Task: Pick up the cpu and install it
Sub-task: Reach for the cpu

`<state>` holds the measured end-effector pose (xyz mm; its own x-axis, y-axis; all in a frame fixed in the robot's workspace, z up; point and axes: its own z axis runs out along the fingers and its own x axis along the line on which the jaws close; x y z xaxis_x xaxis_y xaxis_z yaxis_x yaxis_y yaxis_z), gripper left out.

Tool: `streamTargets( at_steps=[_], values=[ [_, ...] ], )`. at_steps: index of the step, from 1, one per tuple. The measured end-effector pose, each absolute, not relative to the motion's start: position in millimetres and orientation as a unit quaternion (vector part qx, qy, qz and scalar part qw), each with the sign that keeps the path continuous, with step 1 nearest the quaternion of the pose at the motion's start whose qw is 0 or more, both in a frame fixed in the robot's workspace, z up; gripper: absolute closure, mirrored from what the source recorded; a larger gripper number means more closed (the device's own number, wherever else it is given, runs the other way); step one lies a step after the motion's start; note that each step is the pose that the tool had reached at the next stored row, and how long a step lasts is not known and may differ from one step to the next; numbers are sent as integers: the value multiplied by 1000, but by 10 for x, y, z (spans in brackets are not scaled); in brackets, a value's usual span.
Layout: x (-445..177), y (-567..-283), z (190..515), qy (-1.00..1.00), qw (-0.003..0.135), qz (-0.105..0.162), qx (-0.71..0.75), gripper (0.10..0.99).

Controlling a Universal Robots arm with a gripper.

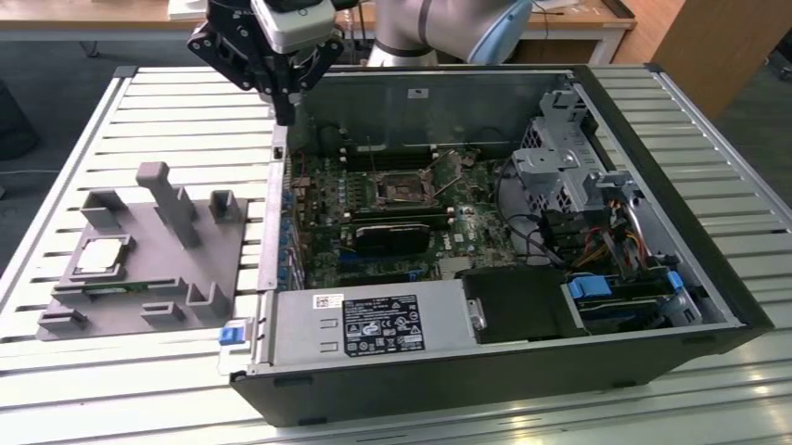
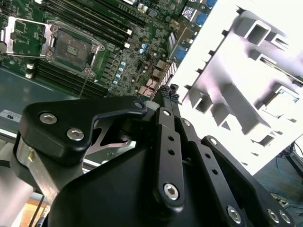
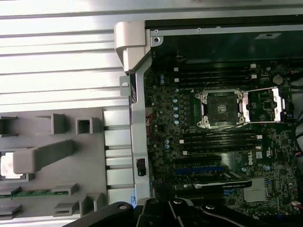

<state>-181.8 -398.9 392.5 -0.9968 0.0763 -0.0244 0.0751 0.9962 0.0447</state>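
1. The cpu [image 1: 102, 257], a small flat square chip with a shiny silver top and a pale rim, lies flat in a recess of the grey tray [image 1: 155, 278], on the part of the tray toward the exterior view's left; nothing touches it
2. In the first wrist view the cpu [image 3: 6, 166] appears as a bright patch at the picture's edge, partly hidden behind the tray's tall post [image 3: 45, 156]
3. Just beside the cpu, on its nearer side in the exterior view, a thin green circuit strip [image 1: 106, 289] lies in a slot of the same tray
4. The tray sits on a pale slatted table [image 1: 161, 111], just beside an open computer case [image 1: 495, 371] that lies on its side toward the exterior view's right
5. The gripper [image 1: 285, 113] is well apart from the cpu: it hangs above the case's side wall nearest the tray, toward the far end of the case, with the whole tall post and much of the tray between it and the chip
6. The black fingertips [image 2: 165, 91] are pressed together with no gap showing between them, and they hold nothing
7. Inside the case lies a green motherboard [image 1: 322, 250]; its dark square socket [image 1: 402, 190], seen in both wrist views with its metal frame [image 3: 221, 109], holds no chip and sits beyond the gripper toward the exterior view's right
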Motion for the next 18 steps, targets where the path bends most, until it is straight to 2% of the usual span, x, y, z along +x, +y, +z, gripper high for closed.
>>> streamTargets(
  at_steps=[18],
  values=[
    [-1893, -3989, 3924, 999, 13, 22, 38, 980]
  ],
)
